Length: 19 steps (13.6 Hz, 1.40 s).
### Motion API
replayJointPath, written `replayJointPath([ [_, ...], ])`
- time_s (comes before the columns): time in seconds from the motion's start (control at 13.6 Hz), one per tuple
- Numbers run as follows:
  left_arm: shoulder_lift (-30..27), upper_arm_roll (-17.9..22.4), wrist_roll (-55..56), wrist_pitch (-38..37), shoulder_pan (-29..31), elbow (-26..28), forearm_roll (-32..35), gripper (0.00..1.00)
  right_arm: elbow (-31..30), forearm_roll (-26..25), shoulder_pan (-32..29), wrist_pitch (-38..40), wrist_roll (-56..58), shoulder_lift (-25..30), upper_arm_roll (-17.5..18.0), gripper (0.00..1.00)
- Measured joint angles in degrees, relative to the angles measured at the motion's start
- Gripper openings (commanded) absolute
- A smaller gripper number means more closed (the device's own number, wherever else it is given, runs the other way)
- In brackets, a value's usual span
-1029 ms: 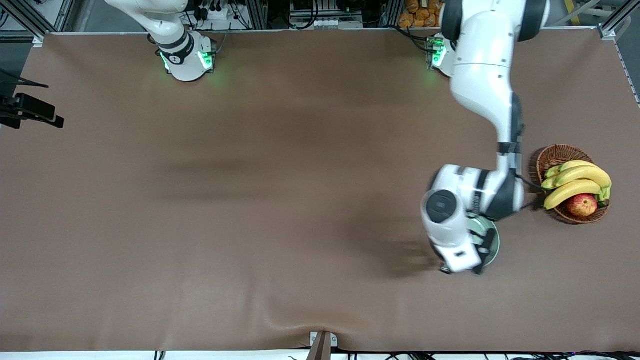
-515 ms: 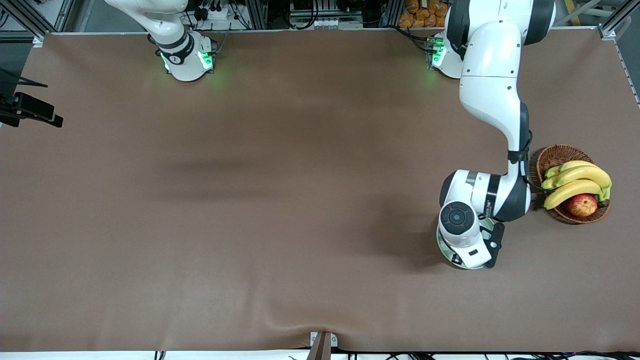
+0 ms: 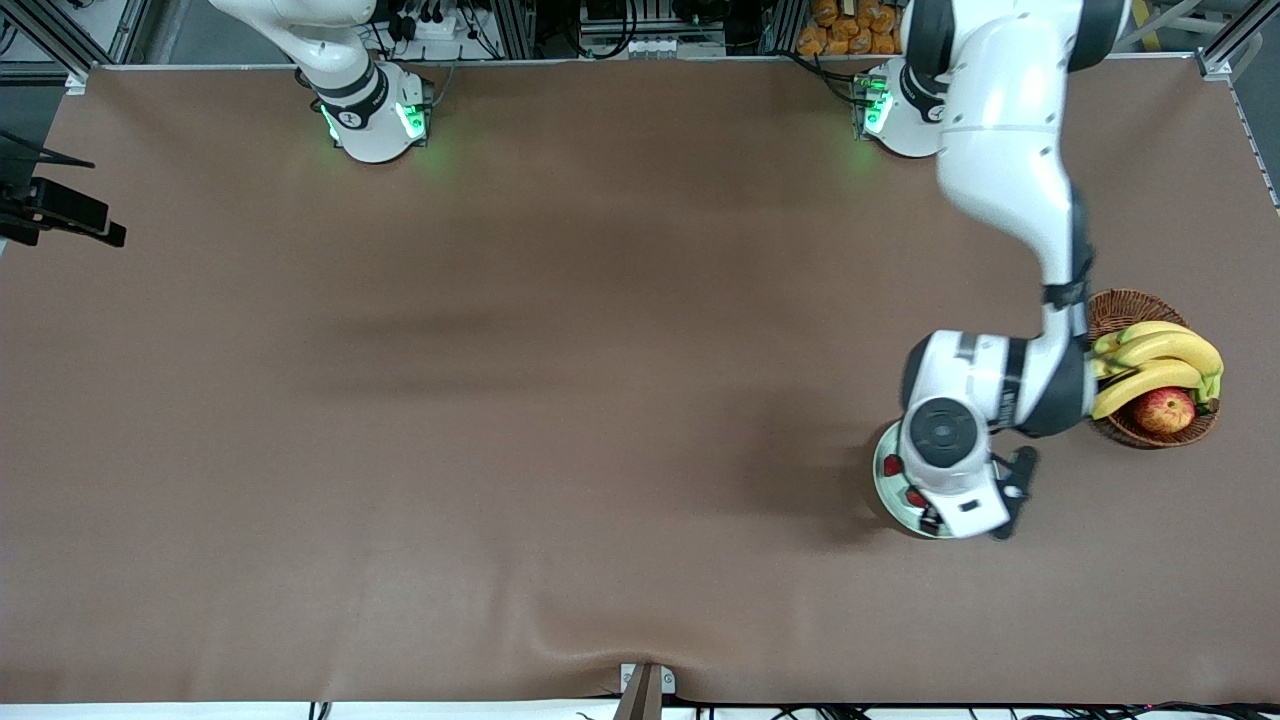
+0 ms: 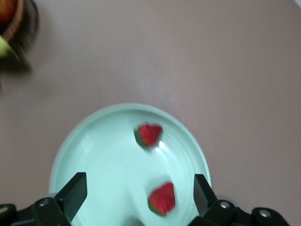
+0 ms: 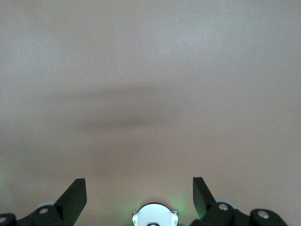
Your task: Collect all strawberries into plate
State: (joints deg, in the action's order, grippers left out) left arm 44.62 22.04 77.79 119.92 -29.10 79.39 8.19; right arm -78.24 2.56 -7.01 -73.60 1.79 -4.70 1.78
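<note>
The pale mint-green plate (image 3: 881, 484) (image 4: 94, 155) lies toward the left arm's end of the table, nearer the front camera than the basket. Two strawberries (image 4: 149, 134) (image 4: 162, 198) lie on it, apart from each other. In the front view they show as red spots (image 3: 893, 465) (image 3: 913, 497) beside the left hand. My left gripper (image 4: 138, 188) hangs low over the plate, open, its fingers (image 4: 75, 188) above the berries with nothing between them. My right gripper (image 5: 138, 188) is open over bare table with nothing between its fingers, and that arm waits.
A brown wicker basket (image 3: 1120, 310) (image 4: 21, 23) with bananas (image 3: 1155, 365) and a red-yellow apple (image 3: 1165, 410) stands close beside the left arm's elbow. The brown cloth has a wrinkle (image 3: 600, 640) at the front edge.
The left gripper has gone from shut to open over the plate. The left hand has shifted toward the basket, uncovering the plate's edge and two berries. The right arm has not moved.
</note>
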Motion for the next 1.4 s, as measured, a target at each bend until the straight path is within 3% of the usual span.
replayJointPath([
  [0.51, -16.2, -0.3, -21.8, -13.4, 6.2, 1.3, -2.8, 1.0, 0.1, 0.0, 0.0, 1.0, 0.0, 0.3, 0.0, 1.0],
  [1.1, -37.4, -0.7, -41.7, -22.3, 7.1, 11.5, -3.0, 1.0, 0.6, -1.2, 0.0, 4.5, 0.0, 1.6, 0.0, 1.0],
  [1.25, -39.9, -4.0, -47.3, -24.6, 9.5, 12.1, -3.3, 1.0, 1.7, -1.6, 0.0, 5.8, 0.0, 1.9, 0.0, 1.0],
  [1.4, -41.7, -12.2, -53.4, -26.4, 16.9, 12.2, -4.4, 1.0, 2.6, -1.7, 0.0, 6.8, -0.1, 2.1, 0.1, 1.0],
])
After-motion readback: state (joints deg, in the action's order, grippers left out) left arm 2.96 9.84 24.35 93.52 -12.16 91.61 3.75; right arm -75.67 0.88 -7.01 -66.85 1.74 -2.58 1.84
